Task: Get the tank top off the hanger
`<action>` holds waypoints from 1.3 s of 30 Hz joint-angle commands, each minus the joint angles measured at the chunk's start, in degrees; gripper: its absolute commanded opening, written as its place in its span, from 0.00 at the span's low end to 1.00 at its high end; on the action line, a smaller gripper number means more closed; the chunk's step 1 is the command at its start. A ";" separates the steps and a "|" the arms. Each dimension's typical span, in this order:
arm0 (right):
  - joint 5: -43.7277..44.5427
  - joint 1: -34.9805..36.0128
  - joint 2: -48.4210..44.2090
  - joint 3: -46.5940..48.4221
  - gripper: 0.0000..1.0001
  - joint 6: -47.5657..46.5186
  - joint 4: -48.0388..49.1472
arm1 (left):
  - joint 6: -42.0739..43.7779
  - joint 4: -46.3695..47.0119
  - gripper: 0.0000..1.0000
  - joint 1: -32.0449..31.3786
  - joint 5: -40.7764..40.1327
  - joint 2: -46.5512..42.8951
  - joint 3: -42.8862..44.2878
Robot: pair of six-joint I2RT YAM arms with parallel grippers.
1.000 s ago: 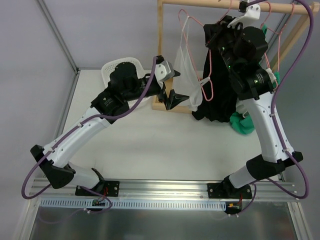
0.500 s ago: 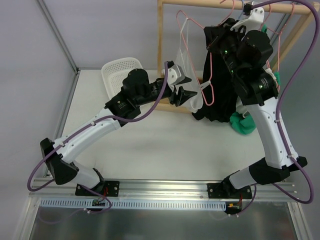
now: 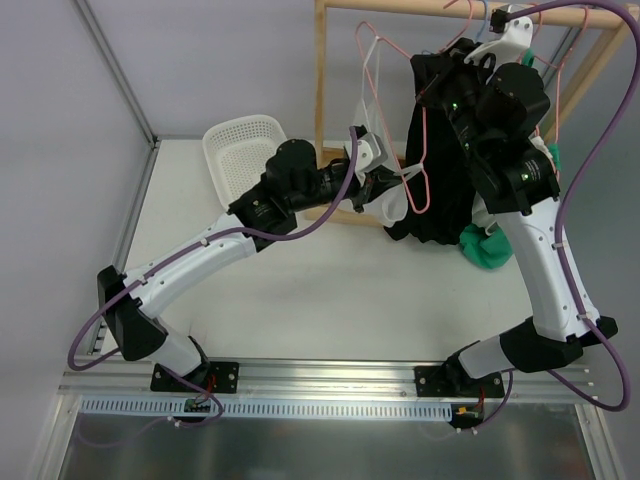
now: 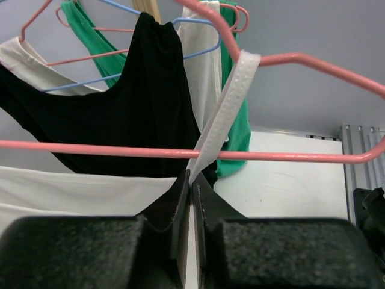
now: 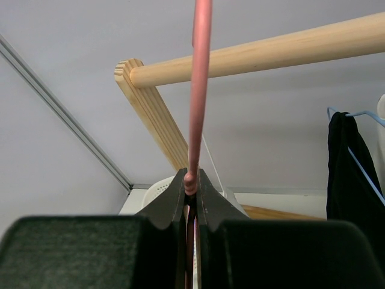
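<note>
A white tank top (image 3: 372, 130) hangs on a pink hanger (image 3: 421, 170) under the wooden rail. Its white strap (image 4: 230, 103) loops over the pink hanger (image 4: 289, 156) wire. My left gripper (image 3: 380, 186) is shut on the tank top at the lower end of that strap; in the left wrist view the left gripper (image 4: 192, 183) pinches the fabric just below the hanger's bar. My right gripper (image 3: 484, 18) is up at the rail, and in the right wrist view the right gripper (image 5: 191, 180) is shut on the pink hanger (image 5: 201, 72) wire.
A wooden rack (image 3: 322, 100) stands at the back of the table with its rail (image 5: 258, 54) across the top. A black garment (image 3: 440, 170) hangs beside the tank top and a green garment (image 3: 485, 250) hangs behind it. A white basket (image 3: 240, 140) sits at the back left.
My left gripper has moved right to the tank top and closed from open onto its strap. The right arm has risen slightly, still holding the hanger.
</note>
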 commanded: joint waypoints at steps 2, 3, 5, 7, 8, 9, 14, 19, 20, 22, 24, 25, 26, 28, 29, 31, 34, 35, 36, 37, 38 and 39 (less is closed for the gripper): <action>2.19 0.41 -2.60 -0.11 0.00 -0.47 2.86 | -1.32 3.26 0.00 -1.58 -0.80 -1.46 3.03; 2.45 0.41 -2.60 -0.20 0.00 -0.82 2.95 | -1.93 3.00 0.00 -2.02 -0.80 -1.64 3.64; 2.72 0.41 -2.43 -0.29 0.00 -1.61 3.04 | -4.56 0.99 0.00 -2.37 -0.54 -1.90 4.78; 2.72 0.41 -2.43 -0.55 0.00 -2.49 3.48 | -5.63 -0.77 0.00 -3.16 -0.01 -2.34 5.66; 2.81 0.41 -2.60 -1.42 0.00 -2.76 3.91 | -5.63 -1.65 0.00 -3.60 -0.45 -3.47 5.32; 3.16 0.41 -2.86 -1.87 0.00 -3.19 4.70 | -5.46 -1.75 0.00 -4.04 -0.89 -4.09 4.36; 3.51 0.41 -4.09 -4.77 0.00 -5.39 6.90 | -4.93 -2.80 0.00 -6.41 -3.09 -7.61 3.64; 5.09 0.41 -4.27 -5.91 0.00 -5.75 7.52 | -6.77 -4.38 0.00 -8.17 -2.48 -8.32 4.70; 5.35 0.67 -4.36 -6.09 0.00 -5.92 7.44 | -7.29 -4.47 0.00 -8.61 -2.47 -8.23 4.79; 5.88 0.94 -4.53 -6.96 0.00 -6.45 8.40 | -8.53 -4.38 0.00 -9.58 -2.39 -7.71 5.22; 6.23 1.20 -4.89 -7.32 0.00 -6.80 8.93 | -8.62 -4.38 0.00 -10.98 -2.47 -6.65 5.84; 6.50 1.29 -4.89 -7.41 0.00 -6.89 9.02 | -8.62 -4.38 0.00 -11.51 -2.91 -6.30 6.19; 6.59 1.55 -4.97 -7.67 0.00 -6.98 9.19 | -8.71 -4.38 0.00 -11.95 -3.00 -5.34 6.63; 7.11 1.81 -5.06 -7.76 0.00 -7.15 9.54 | -8.79 -4.38 0.00 -13.00 -3.09 -4.11 8.12; 7.37 2.16 -5.06 -7.85 0.00 -7.33 9.63 | -8.88 -4.38 0.00 -13.27 -3.00 -2.88 8.65; 8.25 2.34 -4.98 -8.02 0.00 -7.42 9.98 | -8.88 -4.38 0.00 -13.88 -2.48 -1.82 10.14; 9.04 2.52 -4.80 -7.50 0.00 -7.42 10.33 | -8.97 -4.47 0.00 -14.76 -1.42 -0.76 10.06; 9.22 2.52 -4.80 -7.15 0.00 -7.59 10.25 | -9.06 -4.47 0.00 -15.03 -1.51 -1.28 9.54; 9.22 2.52 -4.62 -6.80 0.00 -7.85 10.25 | -9.23 -4.47 0.00 -15.20 -1.07 -1.72 7.97; 9.40 2.52 -4.54 -6.01 0.00 -8.29 10.25 | -9.15 -4.47 0.00 -15.38 -0.89 -2.68 6.82; 9.31 2.52 -4.53 -5.66 0.00 -8.47 10.25 | -9.15 -4.47 0.00 -15.38 -0.89 -2.69 5.50; 9.31 2.52 -4.53 -5.39 0.00 -8.56 10.25 | -11.32 -4.47 0.00 -15.47 -1.15 -4.26 2.36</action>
